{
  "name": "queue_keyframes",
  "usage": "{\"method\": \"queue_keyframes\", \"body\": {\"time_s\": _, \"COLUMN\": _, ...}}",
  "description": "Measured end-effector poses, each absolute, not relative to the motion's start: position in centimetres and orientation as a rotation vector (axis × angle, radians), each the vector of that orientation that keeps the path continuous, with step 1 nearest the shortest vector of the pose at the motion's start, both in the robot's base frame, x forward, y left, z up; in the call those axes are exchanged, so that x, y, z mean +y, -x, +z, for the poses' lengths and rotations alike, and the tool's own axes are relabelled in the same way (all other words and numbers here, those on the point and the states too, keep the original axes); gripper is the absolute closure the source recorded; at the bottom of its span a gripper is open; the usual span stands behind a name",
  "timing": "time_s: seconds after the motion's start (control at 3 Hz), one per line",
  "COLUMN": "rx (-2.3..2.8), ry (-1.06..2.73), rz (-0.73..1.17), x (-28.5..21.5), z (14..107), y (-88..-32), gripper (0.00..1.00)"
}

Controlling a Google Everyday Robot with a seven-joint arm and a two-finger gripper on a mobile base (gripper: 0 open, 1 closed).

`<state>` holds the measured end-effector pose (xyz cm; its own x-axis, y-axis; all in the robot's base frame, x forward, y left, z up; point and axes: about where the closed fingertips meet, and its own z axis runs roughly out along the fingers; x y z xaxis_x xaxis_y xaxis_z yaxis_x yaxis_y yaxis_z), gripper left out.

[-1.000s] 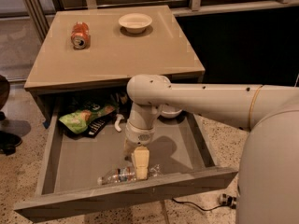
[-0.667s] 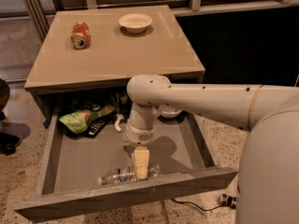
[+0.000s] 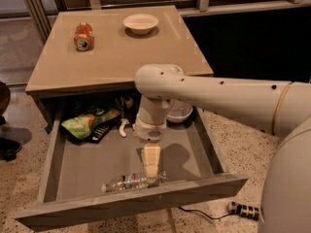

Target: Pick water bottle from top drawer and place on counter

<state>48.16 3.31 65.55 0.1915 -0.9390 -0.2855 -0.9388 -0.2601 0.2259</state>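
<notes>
The top drawer is pulled open below the counter. The water bottle, clear with a red-and-dark label band, lies on its side on the drawer's grey floor close to the front panel. My gripper hangs down at a slant from the cream arm into the drawer. Its tip is at the right end of the bottle, just above or touching it. The bottle still rests on the drawer floor.
On the counter, an orange-red soda can lies at the back left and a white bowl stands at the back. In the drawer's back are a green snack bag, a dark packet and a white bowl. A power strip lies on the floor.
</notes>
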Motion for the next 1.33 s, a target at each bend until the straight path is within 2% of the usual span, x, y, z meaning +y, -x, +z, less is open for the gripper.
{"method": "queue_keyframes", "body": {"time_s": 0.33, "rx": -1.91, "ry": -2.424, "rz": -0.582, "x": 3.31, "z": 65.55, "y": -48.16, "gripper": 0.0}}
{"method": "queue_keyframes", "body": {"time_s": 1.0, "rx": -1.91, "ry": -2.424, "rz": -0.582, "x": 3.31, "z": 65.55, "y": -48.15, "gripper": 0.45}}
{"method": "queue_keyframes", "body": {"time_s": 1.33, "rx": -1.91, "ry": -2.424, "rz": -0.582, "x": 3.31, "z": 65.55, "y": -48.15, "gripper": 0.44}}
